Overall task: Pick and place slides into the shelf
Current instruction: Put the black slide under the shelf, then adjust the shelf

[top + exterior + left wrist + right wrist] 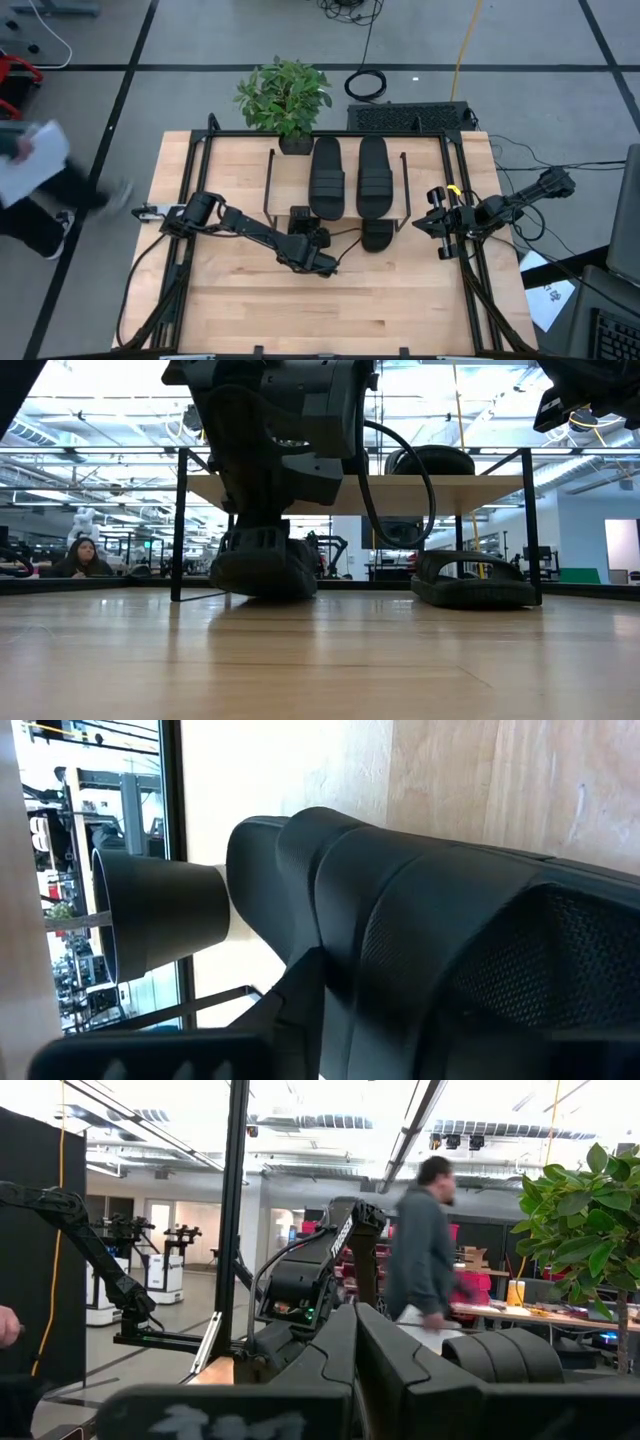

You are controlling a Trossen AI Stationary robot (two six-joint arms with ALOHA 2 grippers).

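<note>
The shelf (290, 185) stands at the table's far middle, its board (450, 490) on thin black legs. Two black slides (327, 178) (373, 178) lie side by side on top. A third slide (378, 236) (475, 582) rests sole-down on the table under the shelf's right half, its near end sticking out. My left gripper (300, 222) reaches in at the shelf's near left and is slightly open at the fourth slide (262, 568) (400, 920). My right gripper (438, 222) waits above the table's right rail, pointing toward the shelf. My left gripper is at the fourth slide near its near end (300, 214), coming from the table's left side and slanting down. The gripper body hides the place of contact. The slide's sole (262, 590) sits on the table under the shelf's left half.
A potted plant (285, 95) stands just behind the shelf, and its dark pot (160, 915) shows past the fourth slide. Black rails (470, 200) frame the table. A person (40, 190) walks on the floor to the left. Bare wood lies toward the near edge.
</note>
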